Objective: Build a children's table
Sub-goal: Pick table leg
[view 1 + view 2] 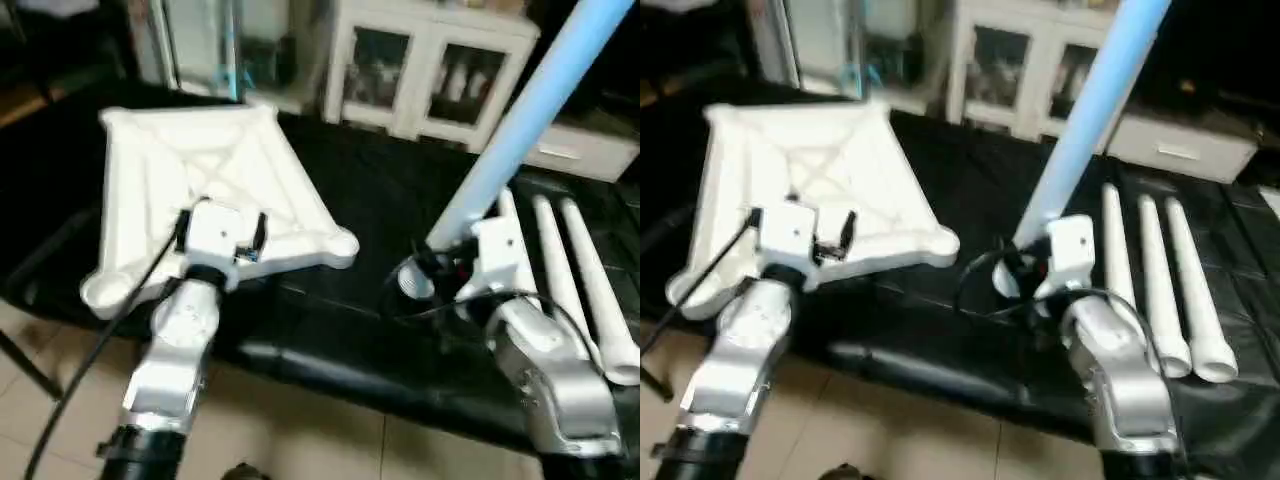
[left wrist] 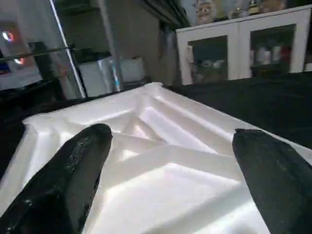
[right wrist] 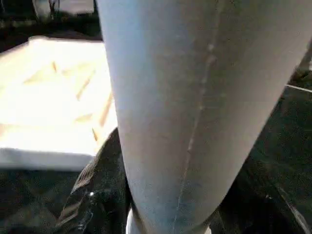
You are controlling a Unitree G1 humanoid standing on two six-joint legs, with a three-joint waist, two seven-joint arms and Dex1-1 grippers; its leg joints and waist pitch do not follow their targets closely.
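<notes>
- The table top (image 1: 210,185), white plastic, lies upside down on the left part of the black-covered desk (image 1: 380,200), ribbed underside up, with round sockets at its corners.
- The left gripper (image 1: 222,232) hangs over the near edge of the table top, its 2 black fingers (image 2: 73,170) spread wide with nothing between them; the left wrist view looks across the diagonal ribs between those fingers.
- The right gripper (image 1: 1025,268) is closed around the thick lower end of 1 table leg (image 1: 1090,110), a long pale tube that rises steeply up and away, tilted toward the right and running out of the top of the picture.
- That held leg stands just right of the table top's near right corner socket (image 1: 340,248), apart from it.
- In the right wrist view the held leg's tube crosses close in front of the camera, with the table top lit beyond it.
- 3 more legs (image 1: 1155,285) lie flat side by side on the desk to the right of the right gripper, their open ends toward the robot.
- A white cabinet (image 1: 430,70) with glass doors stands behind the desk.
</notes>
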